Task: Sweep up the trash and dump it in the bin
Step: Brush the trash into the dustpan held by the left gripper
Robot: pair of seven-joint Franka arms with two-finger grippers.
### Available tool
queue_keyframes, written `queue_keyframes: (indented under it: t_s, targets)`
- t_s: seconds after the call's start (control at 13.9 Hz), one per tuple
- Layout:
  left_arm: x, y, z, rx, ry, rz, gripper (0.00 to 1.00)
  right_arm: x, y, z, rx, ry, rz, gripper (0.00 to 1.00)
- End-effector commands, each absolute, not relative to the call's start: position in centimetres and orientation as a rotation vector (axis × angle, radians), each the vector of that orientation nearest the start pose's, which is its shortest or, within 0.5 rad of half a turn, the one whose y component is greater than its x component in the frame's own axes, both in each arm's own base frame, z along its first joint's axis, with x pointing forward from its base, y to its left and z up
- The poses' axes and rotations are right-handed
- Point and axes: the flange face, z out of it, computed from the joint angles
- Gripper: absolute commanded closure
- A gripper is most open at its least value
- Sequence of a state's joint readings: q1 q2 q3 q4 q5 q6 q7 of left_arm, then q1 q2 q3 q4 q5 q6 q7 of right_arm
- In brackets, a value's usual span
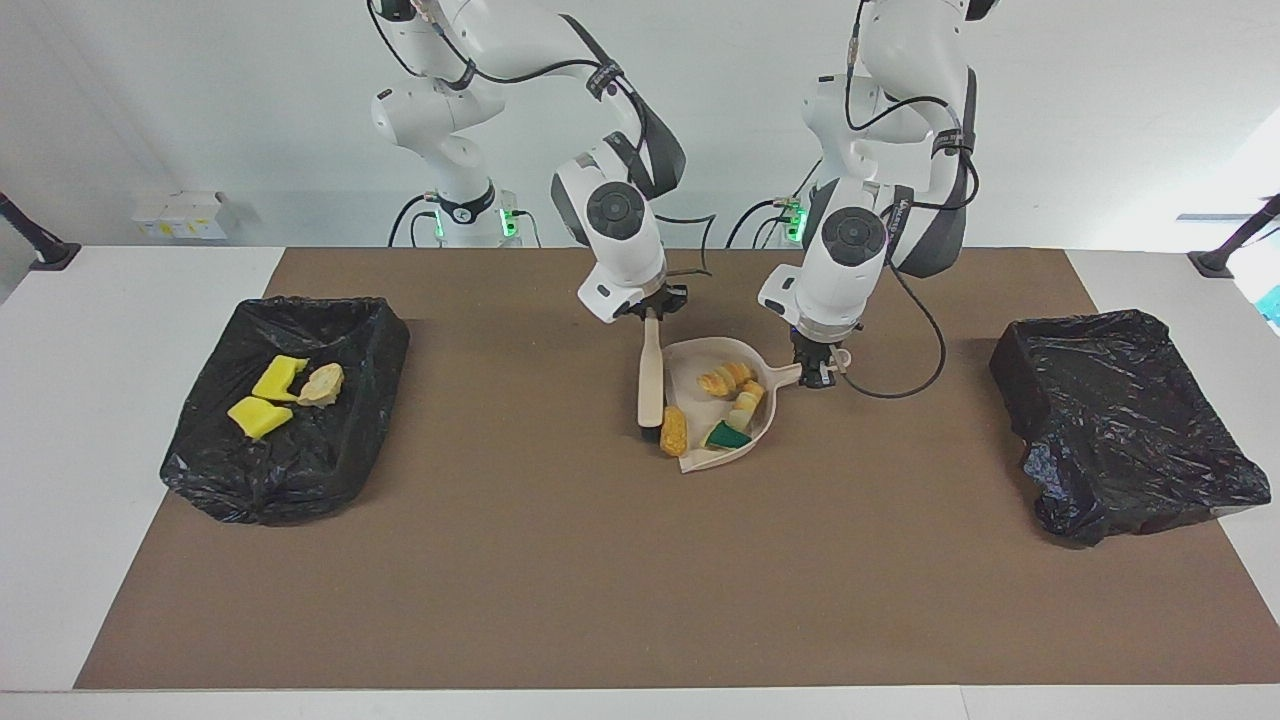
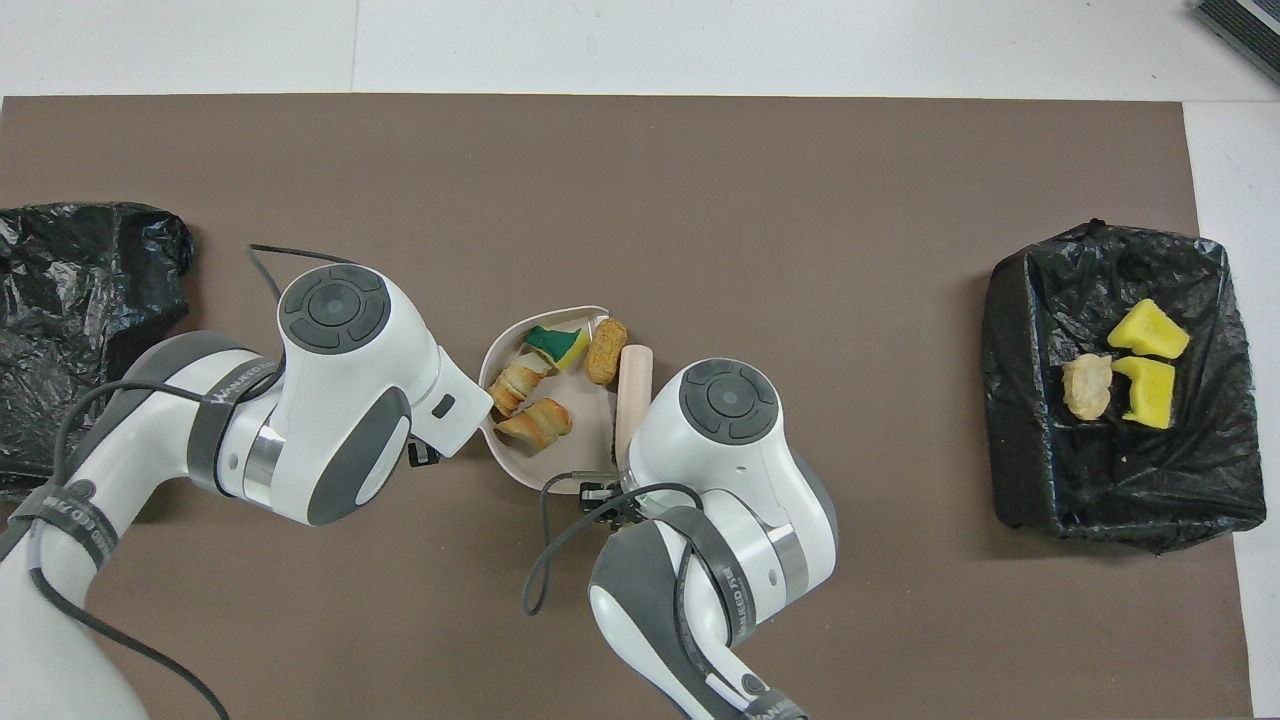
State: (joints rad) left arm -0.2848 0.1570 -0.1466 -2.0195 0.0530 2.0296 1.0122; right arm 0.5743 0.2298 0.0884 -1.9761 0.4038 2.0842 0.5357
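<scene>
Brush [image 1: 651, 375], clamped in the right gripper [image 1: 651, 312], stands at the dustpan [image 1: 700, 462] mouth; left gripper [image 1: 818, 372] pinches the dustpan's handle. Light, soft scraps [image 1: 733, 382] lie inside, one bread lump [image 1: 675, 430] on the lip: lift level.

Brush [image 1: 650, 372] and dustpan [image 1: 700, 455] crowd desk [image 1: 600, 600] centre, both arms over them; bins [image 1: 285, 470] [image 1: 1120, 440] block each end; part farthest from robots open.
</scene>
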Motion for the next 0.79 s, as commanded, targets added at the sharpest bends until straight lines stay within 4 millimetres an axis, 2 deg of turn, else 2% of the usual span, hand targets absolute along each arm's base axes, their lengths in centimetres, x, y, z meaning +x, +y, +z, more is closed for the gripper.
queue_keyframes:
  t_s: [0.0, 0.14, 0.36, 0.51, 0.72]
  targets:
    - [50.8, -22.6, 36.6, -2.332, 2.096, 0.218, 1.00, 44.7, 40.7, 35.9, -2.764, 0.217, 0.401, 1.00]
    - [50.8, -22.6, 36.6, -2.328, 2.100, 0.213, 1.00, 45.1, 39.8, 36.6, -2.768, 0.227, 0.405, 1.00]
    - [50.9, -22.4, 36.6, -2.313, 2.119, 0.211, 1.00, 46.2, 35.1, 40.3, -2.784, 0.231, 0.473, 1.00]
    - [51.4, -22.3, 36.6, -2.236, 2.205, 0.190, 1.00, 46.7, 32.4, 42.0, -2.826, 0.191, 0.481, 1.00]
    - [52.6, -20.3, 36.7, -2.197, 2.248, 0.166, 1.00, 46.6, 29.6, 43.1, -2.941, 0.093, 0.486, 1.00]
